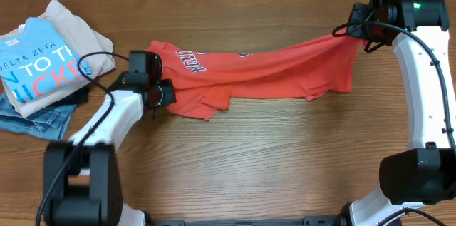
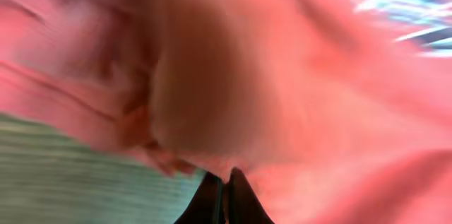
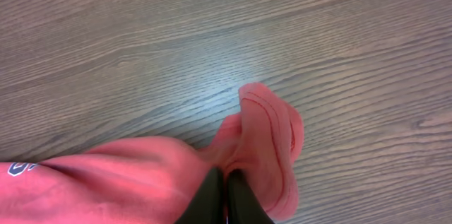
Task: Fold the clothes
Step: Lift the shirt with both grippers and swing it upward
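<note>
In the left wrist view the coral-red short-sleeved T-shirt of soft cloth (image 2: pixel 282 97) is a blur across most of the frame, no seam or print readable. Only the dark tips of the left fingers (image 2: pixel 244 206) show, closed together at the bottom edge. The right fingers (image 3: pixel 244 206) are likewise cut off at the bottom, pinched on a fold. From overhead both pairs are hidden. The shirt's navy-and-white chest lettering (image 1: pixel 191 58) is creased. The bright blue printed T-shirt (image 1: pixel 35 69) runs off the left edge; the blue denim jeans (image 1: pixel 39 120) lie mostly hidden beneath it.
</note>
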`<act>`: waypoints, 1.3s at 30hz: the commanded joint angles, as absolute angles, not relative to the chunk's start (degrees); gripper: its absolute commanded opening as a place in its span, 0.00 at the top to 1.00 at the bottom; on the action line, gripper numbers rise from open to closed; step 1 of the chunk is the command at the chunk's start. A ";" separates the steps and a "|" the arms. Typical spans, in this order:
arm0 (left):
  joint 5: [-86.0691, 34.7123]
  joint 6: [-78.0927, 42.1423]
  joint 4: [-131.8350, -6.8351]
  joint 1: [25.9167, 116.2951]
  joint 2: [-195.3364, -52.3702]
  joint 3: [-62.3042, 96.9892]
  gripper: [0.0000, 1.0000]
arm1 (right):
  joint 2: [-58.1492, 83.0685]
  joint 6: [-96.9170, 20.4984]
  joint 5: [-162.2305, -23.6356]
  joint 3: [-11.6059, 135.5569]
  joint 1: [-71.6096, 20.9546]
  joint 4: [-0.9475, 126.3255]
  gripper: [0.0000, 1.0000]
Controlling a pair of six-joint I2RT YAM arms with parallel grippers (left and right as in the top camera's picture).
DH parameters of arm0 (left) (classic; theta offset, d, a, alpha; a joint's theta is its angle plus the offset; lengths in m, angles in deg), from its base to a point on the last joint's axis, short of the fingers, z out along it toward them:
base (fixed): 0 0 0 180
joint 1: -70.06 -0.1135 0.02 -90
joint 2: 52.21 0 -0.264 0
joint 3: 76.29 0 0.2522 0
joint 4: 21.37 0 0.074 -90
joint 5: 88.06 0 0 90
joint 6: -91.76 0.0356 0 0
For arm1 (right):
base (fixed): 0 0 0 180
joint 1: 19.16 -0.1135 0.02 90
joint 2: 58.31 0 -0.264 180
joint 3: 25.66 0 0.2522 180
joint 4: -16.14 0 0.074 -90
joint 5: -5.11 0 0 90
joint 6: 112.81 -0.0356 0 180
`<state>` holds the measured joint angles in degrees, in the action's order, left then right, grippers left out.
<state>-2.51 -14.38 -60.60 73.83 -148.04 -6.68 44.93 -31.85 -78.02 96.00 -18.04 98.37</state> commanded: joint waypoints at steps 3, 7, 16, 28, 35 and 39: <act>-1.90 -12.11 -73.06 73.72 -126.97 6.39 0.96 | 39.55 -32.05 -78.08 97.33 -17.80 101.04 0.96; -1.44 -11.71 -77.13 70.75 -114.62 13.26 0.96 | 33.26 -32.50 -78.08 97.70 -17.80 104.53 0.96; -1.40 -10.86 -86.39 62.64 -101.77 24.34 0.96 | 17.78 -33.34 -78.08 97.72 -17.80 107.86 0.96; -7.73 -11.08 -91.42 62.11 -110.62 28.23 0.96 | 16.62 -33.34 -78.72 97.70 -17.80 102.22 0.96; -14.20 -11.89 -68.34 62.24 -143.71 28.58 0.96 | 43.55 -33.38 -82.91 97.72 -17.91 85.15 0.96; -19.97 -18.90 -54.64 60.89 -150.86 36.60 0.96 | 44.12 -37.88 -86.52 100.80 -17.32 73.63 0.96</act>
<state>-13.35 -13.13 -60.63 62.40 -149.66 28.71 48.40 -34.34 -83.79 96.89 -18.04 77.78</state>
